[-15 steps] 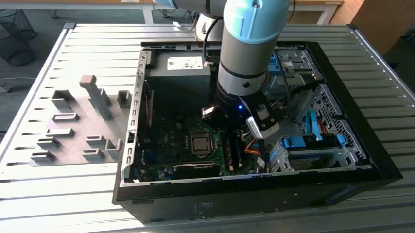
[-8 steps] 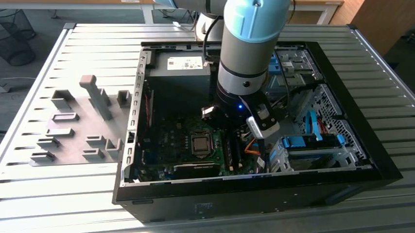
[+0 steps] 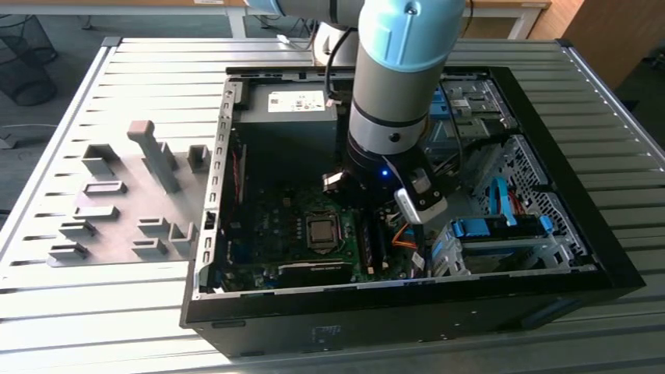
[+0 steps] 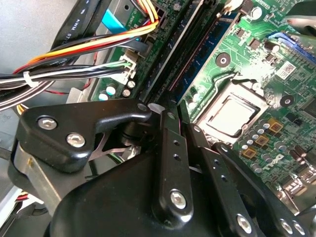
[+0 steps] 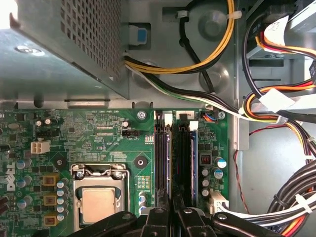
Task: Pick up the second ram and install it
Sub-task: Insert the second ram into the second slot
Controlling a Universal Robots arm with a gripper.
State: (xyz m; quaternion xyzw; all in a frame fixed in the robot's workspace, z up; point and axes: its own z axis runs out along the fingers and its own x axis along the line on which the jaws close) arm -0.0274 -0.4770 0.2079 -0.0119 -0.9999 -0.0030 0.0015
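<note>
The claw (image 5: 172, 213) is hovering closed and empty over the memory slots (image 5: 168, 163). The second ram (image 5: 194, 165), a blue stick, is sitting upright in its slot just beside them, inside the open computer case (image 3: 613, 257) on the motherboard (image 5: 98, 133).

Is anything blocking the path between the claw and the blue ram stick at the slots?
Nothing visible does. In the first wrist view the second ram stands edge-on in the outer memory slot, and the claw hangs over the neighbouring slots with only a black memory slot between. The cable bundle lies off the board's edge, clear of the slots.
</note>
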